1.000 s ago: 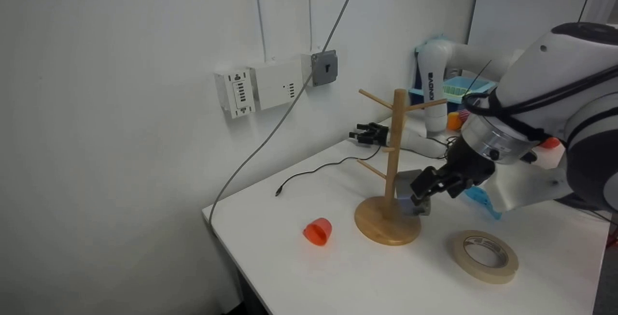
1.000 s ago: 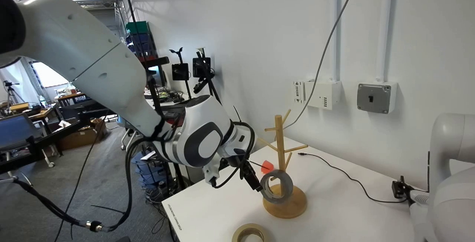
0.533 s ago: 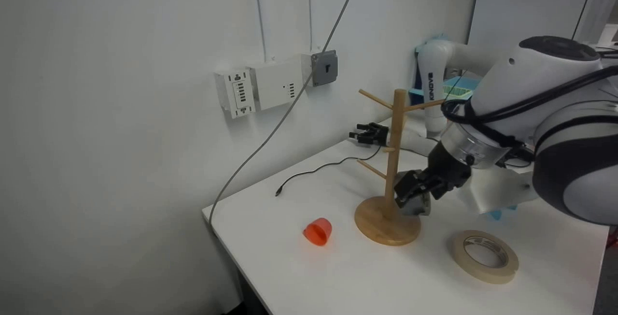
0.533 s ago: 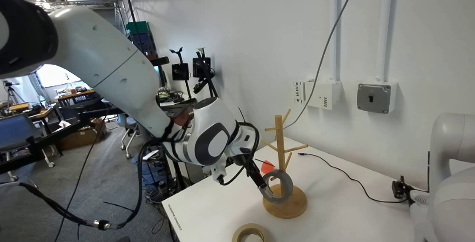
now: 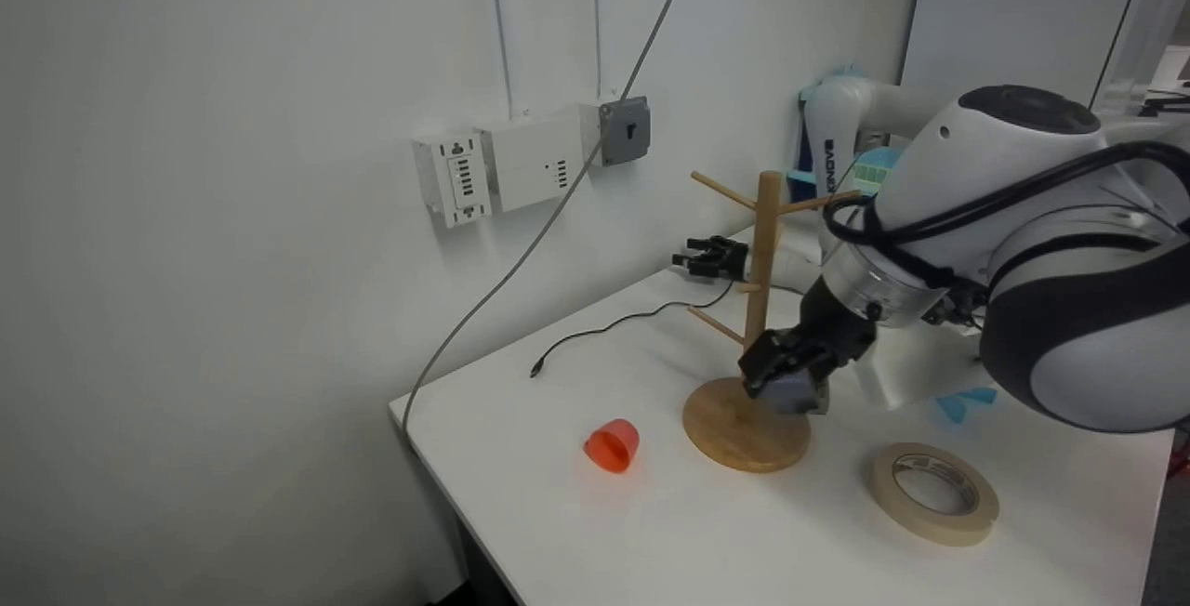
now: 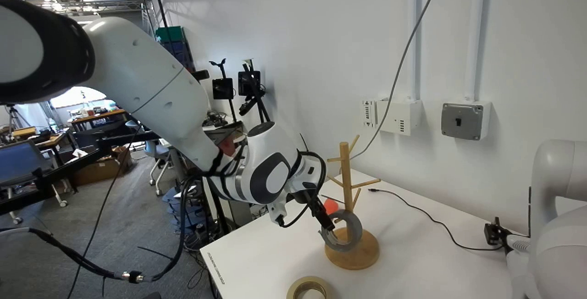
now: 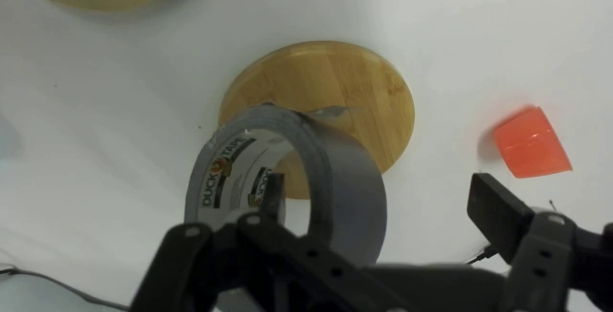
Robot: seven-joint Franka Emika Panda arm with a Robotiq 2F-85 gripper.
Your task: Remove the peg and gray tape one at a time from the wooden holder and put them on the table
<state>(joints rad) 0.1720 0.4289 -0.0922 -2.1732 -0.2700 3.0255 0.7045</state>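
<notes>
1. Near the middle of an exterior view, the wooden holder (image 5: 758, 309) stands upright on the table (image 5: 651, 541).
2. Just right of its pole (image 6: 345, 170), the gray tape (image 7: 354, 197) hangs low on the wooden holder, on edge, its hollow facing sideways, away from the pole.
3. The gripper (image 7: 379, 192) is directly over the gray tape, fingers (image 7: 498, 214) spread wide, grasping nothing that shows. One finger crosses the hollow; the other stands on the side of the orange cup (image 7: 531, 144), so the tape's wall lies between. Whether the first finger is truly inside, I cannot tell.
4. I judge the move turns on closing across that wall, then drawing the ring away from the pole.
5. Farther right and near, the tan roll (image 5: 939, 529) lies flat; the near tabletop between it and the wooden holder looks the easiest landing.
6. Rightmost, the peg (image 5: 951, 409) lies on the table, partly hidden by the arm (image 5: 1060, 276), short of the right edge.
</notes>
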